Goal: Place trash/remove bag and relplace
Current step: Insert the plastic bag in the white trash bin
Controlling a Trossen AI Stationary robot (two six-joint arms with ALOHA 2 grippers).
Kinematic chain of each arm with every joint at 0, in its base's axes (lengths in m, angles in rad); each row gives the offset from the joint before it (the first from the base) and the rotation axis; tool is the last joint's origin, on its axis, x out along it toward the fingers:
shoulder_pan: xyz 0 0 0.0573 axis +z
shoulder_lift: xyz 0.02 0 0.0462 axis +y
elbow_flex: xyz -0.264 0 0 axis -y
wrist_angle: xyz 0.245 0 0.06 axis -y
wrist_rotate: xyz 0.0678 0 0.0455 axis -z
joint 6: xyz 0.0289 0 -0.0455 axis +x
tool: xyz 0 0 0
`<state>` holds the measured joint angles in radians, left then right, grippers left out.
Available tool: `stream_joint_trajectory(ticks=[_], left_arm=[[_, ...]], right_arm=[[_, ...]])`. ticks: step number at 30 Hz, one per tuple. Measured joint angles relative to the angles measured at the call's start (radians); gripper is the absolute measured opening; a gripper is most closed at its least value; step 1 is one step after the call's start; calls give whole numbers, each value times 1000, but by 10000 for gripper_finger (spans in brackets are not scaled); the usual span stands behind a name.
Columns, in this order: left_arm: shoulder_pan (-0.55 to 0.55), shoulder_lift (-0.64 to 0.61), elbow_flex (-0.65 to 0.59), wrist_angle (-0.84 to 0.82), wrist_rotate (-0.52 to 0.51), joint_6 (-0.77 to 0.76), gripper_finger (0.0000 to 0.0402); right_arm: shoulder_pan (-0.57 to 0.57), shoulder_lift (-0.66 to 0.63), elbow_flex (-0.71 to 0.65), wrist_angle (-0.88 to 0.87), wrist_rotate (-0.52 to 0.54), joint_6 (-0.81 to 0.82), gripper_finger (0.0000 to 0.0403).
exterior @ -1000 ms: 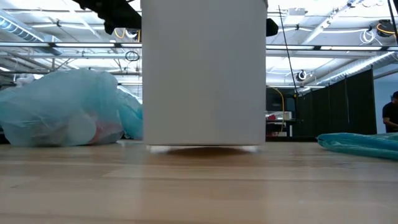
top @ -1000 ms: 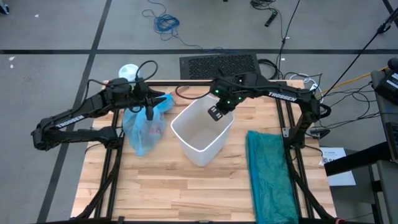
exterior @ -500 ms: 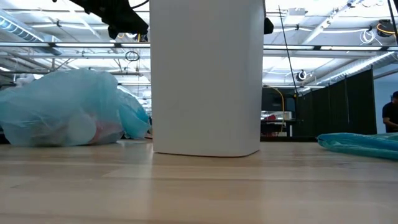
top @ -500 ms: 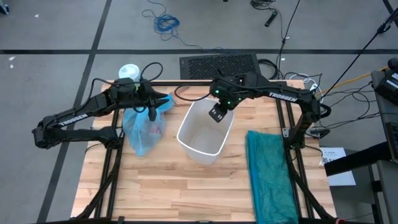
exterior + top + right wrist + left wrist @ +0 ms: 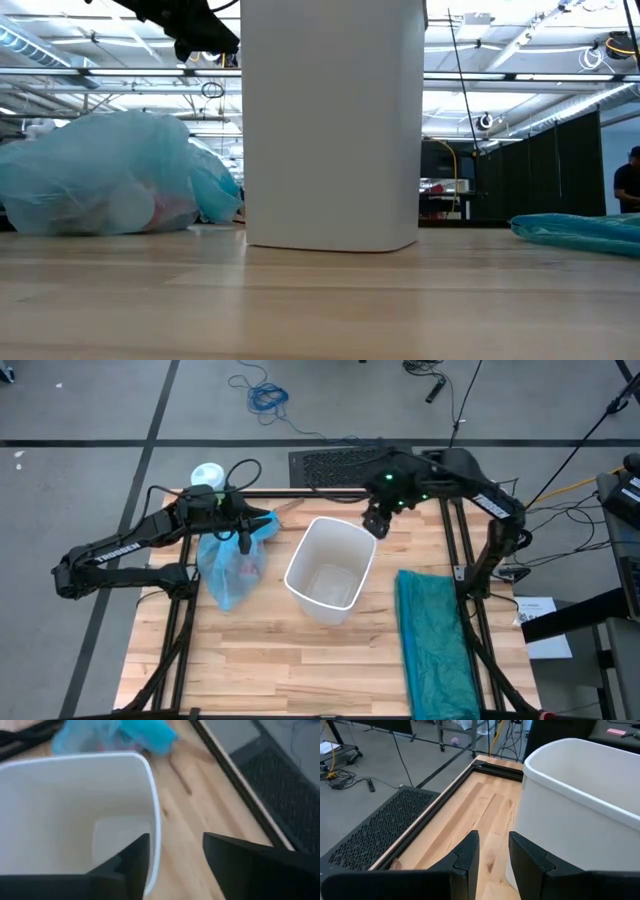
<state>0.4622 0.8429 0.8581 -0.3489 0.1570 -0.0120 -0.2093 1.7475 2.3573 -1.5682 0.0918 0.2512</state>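
Right pincer (image 5: 371, 523) fingers apart, empty, beside rim of white plastic wastebasket (image 5: 325, 570). Left pincer (image 5: 242, 540) part open, empty. Filled light-blue plastic bag (image 5: 229, 565): soft, slippery, tearable; grip gathered neck.

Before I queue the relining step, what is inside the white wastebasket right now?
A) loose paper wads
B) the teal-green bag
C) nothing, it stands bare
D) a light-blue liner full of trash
C: the high view looks straight into the white wastebasket and shows only its bare white floor; the filled light-blue bag lies beside it.
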Motion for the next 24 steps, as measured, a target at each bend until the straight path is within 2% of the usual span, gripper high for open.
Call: stream_joint_trajectory(ticks=[5,9,15,24], left_arm=[[0,0,0,3,64,24,102],[0,-24,0,28,102,21,102],[0,-49,0,75,105,18,102],[0,-69,0,78,105,-8,102]], right_arm=[[70,-82,-20,0,14,-15,84],[159,-135,-39,-4,48,41,11],[345,-148,-76,-1,90,199,7],[612,-145,-452,-2,60,614,0]])
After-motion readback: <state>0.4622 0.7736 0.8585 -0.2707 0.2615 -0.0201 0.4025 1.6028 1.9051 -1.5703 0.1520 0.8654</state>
